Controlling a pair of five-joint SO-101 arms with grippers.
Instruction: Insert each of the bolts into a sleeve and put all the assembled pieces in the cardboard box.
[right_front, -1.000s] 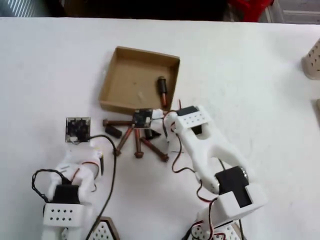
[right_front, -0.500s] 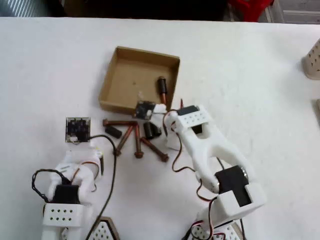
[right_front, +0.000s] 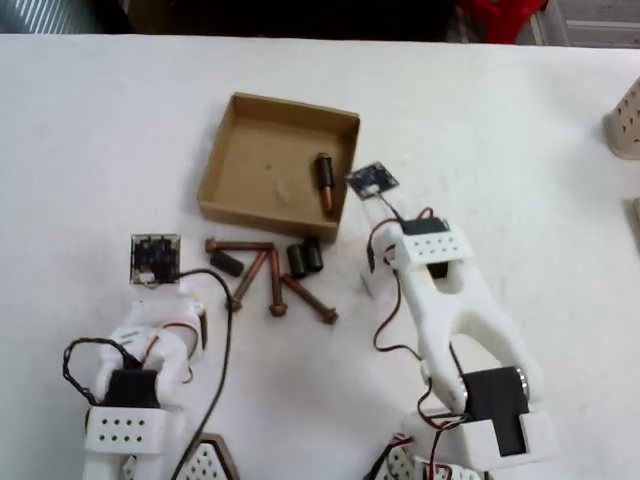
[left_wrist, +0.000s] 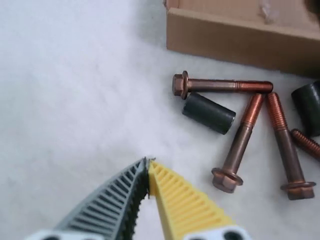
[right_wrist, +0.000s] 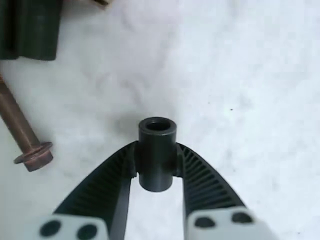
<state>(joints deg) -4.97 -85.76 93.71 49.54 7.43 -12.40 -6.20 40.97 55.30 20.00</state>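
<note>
Right gripper (right_wrist: 156, 150): was found clamped on one sleeve (right_wrist: 157, 162), held upright between its jaws. It had been drawn back from the pile, so bolt insertion was judged next. Left gripper (left_wrist: 148, 167): was closed and empty, with loose bolts (left_wrist: 222, 85) ahead of its jaws. Cardboard box (right_front: 290, 104): one assembled piece (right_front: 324, 180) was inside.

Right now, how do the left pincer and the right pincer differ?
The left pincer is shut on nothing; the right pincer is shut on a black sleeve. The left pincer has one grey and one yellow finger; the right pincer's fingers are both black. Both hang above the white table.
</note>
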